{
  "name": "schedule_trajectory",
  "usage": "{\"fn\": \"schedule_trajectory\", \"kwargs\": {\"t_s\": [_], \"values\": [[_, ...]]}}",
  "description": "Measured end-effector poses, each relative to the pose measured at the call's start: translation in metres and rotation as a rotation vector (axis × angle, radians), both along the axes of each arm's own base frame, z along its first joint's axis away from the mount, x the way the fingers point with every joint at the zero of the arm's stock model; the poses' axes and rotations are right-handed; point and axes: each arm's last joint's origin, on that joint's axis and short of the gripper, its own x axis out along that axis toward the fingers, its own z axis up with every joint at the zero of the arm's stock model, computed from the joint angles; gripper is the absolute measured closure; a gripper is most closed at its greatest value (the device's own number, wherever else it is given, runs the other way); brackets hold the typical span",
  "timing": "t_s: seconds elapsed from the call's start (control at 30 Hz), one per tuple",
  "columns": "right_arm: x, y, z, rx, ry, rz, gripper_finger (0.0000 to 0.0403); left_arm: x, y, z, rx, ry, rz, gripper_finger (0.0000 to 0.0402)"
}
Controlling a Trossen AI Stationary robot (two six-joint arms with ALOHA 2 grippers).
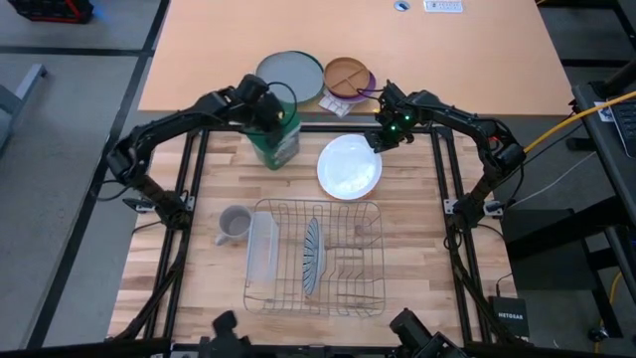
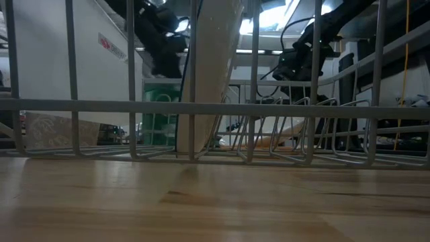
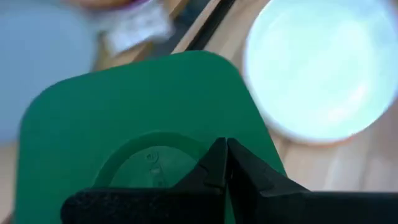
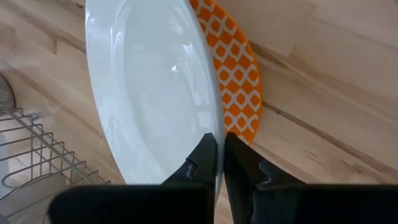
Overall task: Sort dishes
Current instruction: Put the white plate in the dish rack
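Note:
The plain white plate (image 1: 349, 166) is held up off the table, tilted, behind the wire dish rack (image 1: 370, 214), above the orange-red patterned plate (image 4: 239, 81), which shows only in the right wrist view. My right gripper (image 1: 386, 134) is shut at the white plate's far right rim. The blue-and-white striped plate (image 1: 312, 257) stands on edge in the rack's slots. My left gripper (image 1: 268, 114) is shut at the top of a green container (image 1: 275, 141); I cannot tell whether it touches it. My right gripper pinches the white plate's rim (image 4: 214, 138) between its two fingers, at the plate's far right side. The fingers come slanting down from the table's far right. The plate is over the orange-red plate, with the held edge raised.
A plain grey plate (image 1: 290, 75) and a brown divided wooden plate (image 1: 348, 75) lie on the tan table behind. A grey mug (image 1: 235, 224) stands left of the rack. A clear tub (image 1: 261, 249) sits in the rack's left part.

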Motion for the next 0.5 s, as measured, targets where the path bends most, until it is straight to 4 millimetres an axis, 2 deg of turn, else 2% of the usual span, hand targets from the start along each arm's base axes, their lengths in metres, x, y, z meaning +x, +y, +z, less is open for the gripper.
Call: {"fn": "schedule_trajectory", "kwargs": {"t_s": [0.3,0.5], "values": [[0.000,0.000,0.000,0.001,0.001,0.000,0.0384,-0.043,-0.023,0.014,-0.025,0.260,0.171,0.0401],[0.000,0.000,0.000,0.001,0.001,0.000,0.0386,-0.062,-0.029,0.024,0.005,0.309,0.295,0.0401]]}}
